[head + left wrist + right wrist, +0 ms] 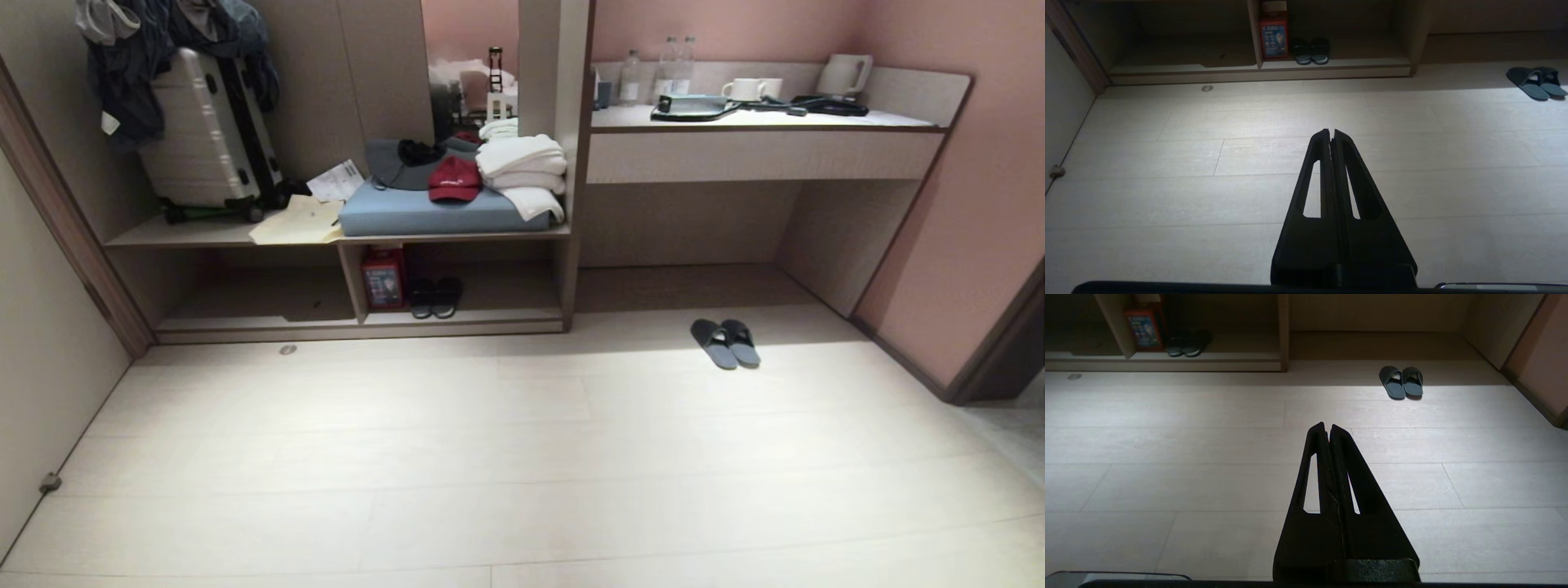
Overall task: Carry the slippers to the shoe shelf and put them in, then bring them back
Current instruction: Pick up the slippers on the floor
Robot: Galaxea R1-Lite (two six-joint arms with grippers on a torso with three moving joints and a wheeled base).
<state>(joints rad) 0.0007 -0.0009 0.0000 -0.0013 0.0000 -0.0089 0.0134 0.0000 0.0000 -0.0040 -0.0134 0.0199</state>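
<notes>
A hotel room: suitcase [208,135], folded towels [522,167], kettle [845,75] and cups [751,88] on desk [759,122].

Open floor [1306,416] ahead of right pincer [1327,425]; slippers [1401,381] beyond, unobstructed. Shelf [457,314] bay holds red box [384,278], dark pair [434,296].

The red box's [384,278] label print is too small to read.

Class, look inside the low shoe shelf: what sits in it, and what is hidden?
Inside the shoe shelf, right of its divider, stand a red box and a dark pair of slippers. The left compartment's shadowed back is dim but can be made out.
</notes>
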